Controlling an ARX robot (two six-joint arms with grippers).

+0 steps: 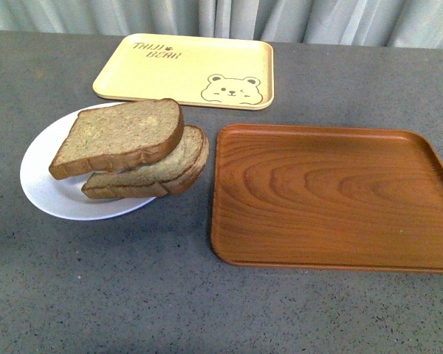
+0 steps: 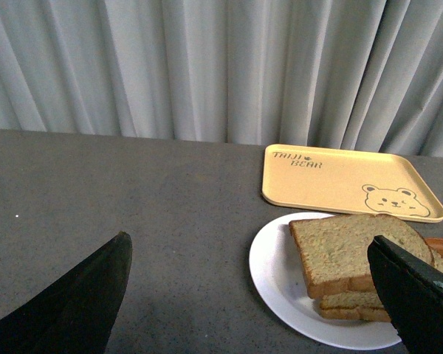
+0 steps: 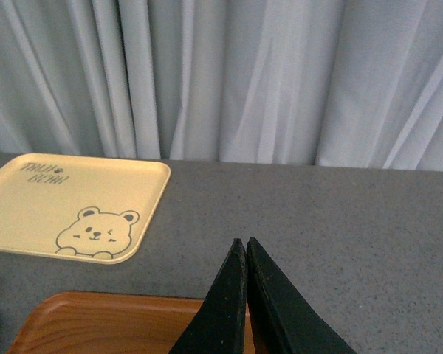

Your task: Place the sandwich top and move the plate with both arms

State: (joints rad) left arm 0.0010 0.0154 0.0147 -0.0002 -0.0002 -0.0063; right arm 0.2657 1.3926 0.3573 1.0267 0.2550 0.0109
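On the worktop (image 1: 133,295), at about nine o'clock in the front view, we see the plate (image 1: 40,184). The sandwich top (image 1: 118,136) lies uppermost on a stack of bread there, tilted, its crust overhanging the lower slices (image 1: 159,171). The stack sits toward the plate's three o'clock side and pokes past the rim, just beside the wooden tray (image 1: 332,195) at three o'clock. A yellow bear tray (image 1: 184,70) lies at twelve o'clock, before a grey curtain (image 1: 280,18).

From the left wrist we find the left gripper (image 2: 249,241) spread wide and holding nothing, one finger (image 2: 417,295) showing in front of the bread. From the right wrist, the right gripper (image 3: 242,247) has its fingers pressed together with nothing between them, above the wooden tray's far edge.
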